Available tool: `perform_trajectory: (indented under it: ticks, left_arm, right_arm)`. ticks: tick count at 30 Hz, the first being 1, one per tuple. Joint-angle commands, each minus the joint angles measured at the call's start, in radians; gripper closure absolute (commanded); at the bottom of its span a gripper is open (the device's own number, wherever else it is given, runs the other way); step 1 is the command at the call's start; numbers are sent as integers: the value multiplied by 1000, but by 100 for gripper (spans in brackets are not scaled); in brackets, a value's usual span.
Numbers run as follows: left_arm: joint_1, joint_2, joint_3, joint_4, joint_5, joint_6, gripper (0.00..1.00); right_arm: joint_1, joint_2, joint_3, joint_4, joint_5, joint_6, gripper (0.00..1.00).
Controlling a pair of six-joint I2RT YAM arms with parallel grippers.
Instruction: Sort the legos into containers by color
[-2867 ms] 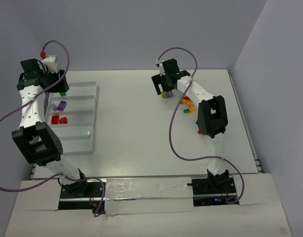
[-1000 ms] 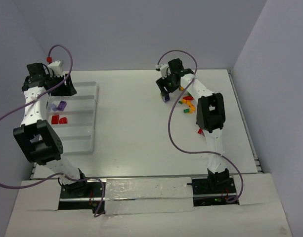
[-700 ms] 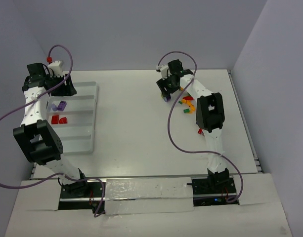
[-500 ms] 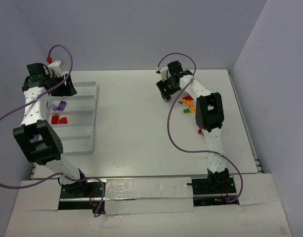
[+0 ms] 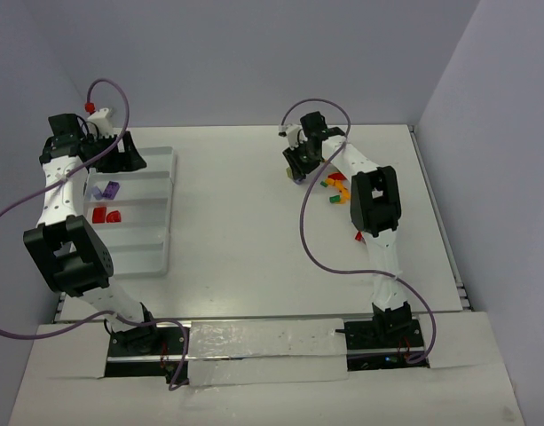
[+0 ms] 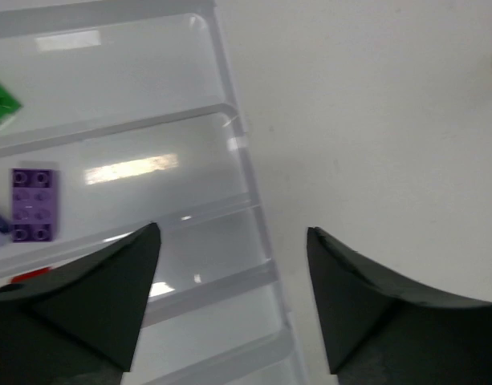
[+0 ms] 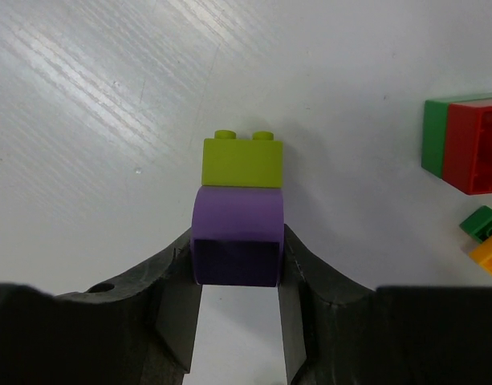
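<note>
The right jaws were clenched on a purple brick (image 7: 236, 245), one finger against each of its sides. A lime brick (image 7: 242, 163) sat joined to its far end, just beyond the fingertips, over the bench (image 7: 109, 96). To the right of those jaws lay a red-and-green piece (image 7: 469, 144), a tiny green stud (image 7: 482, 222) and an orange brick (image 7: 490, 255). The left jaws stood released, spread wide above the tray (image 6: 237, 144). Left of them, a purple plate (image 6: 30, 204) lay in one compartment and a green brick (image 6: 0, 101) in the next beyond.
</note>
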Motion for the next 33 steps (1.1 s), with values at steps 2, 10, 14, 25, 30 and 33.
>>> perform_trajectory:
  ticks: [2,10,14,25,30,33]
  left_arm:
    - [0,-21,-5,-13,187,-49,12]
    - [-107,-154,-268,124,554,-95,10]
    - [-183,-196,-344,201,614,-93,10]
    - [-407,-245,-444,300,697,-99,17]
    - [-466,-233,-448,332,734,-124,18]
    - [-481,-224,-441,336,741,-131,18]
  right_arm:
    - [4,-100,-32,-12,-104,-10,100]
    - [61,-313,-90,-127,-623,15,100]
    - [125,-355,-113,-148,-730,48,100]
    - [228,-428,-195,-111,-847,153,100]
    - [236,-428,-185,-138,-852,138,100]
    - [240,-431,-186,-147,-855,127,100]
